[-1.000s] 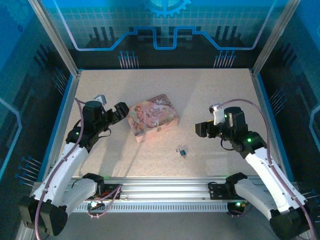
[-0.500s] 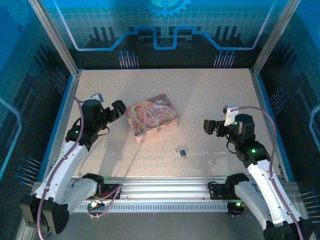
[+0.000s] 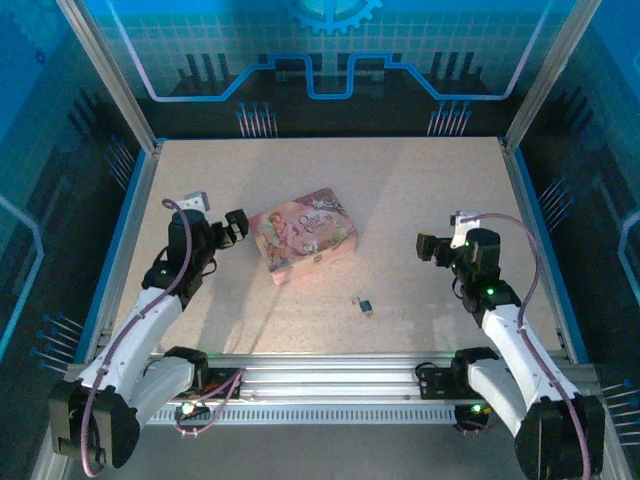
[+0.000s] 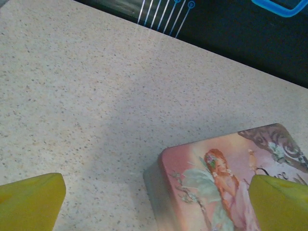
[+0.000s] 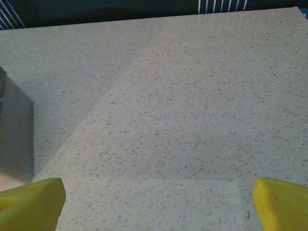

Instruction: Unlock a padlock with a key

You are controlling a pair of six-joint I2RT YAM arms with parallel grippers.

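Observation:
The tiny dark-bluish padlock (image 3: 366, 305) lies on the table in front of the pink tin (image 3: 305, 235), near the front rail. A thin dark sliver touching its left side (image 3: 356, 299) looks like the key, too small to be sure. My left gripper (image 3: 236, 228) stands open just left of the tin, well away from the padlock. In the left wrist view the gripper (image 4: 159, 202) has its yellow fingertips (image 4: 31, 199) wide apart, with the tin's corner (image 4: 226, 183) between them. My right gripper (image 3: 428, 246) is open over bare table, right of and behind the padlock, its yellow fingertips (image 5: 281, 204) holding nothing.
The speckled table (image 3: 400, 180) has raised blue side rails and a metal rail along the front (image 3: 330, 375). A grey upright side (image 5: 14, 134) stands at the left edge of the right wrist view. Open surface lies behind and to the right of the tin.
My right gripper has drawn back to the right, away from the padlock and tin. The left arm has sunk lower and its gripper has eased slightly left. Padlock and tin have not moved.

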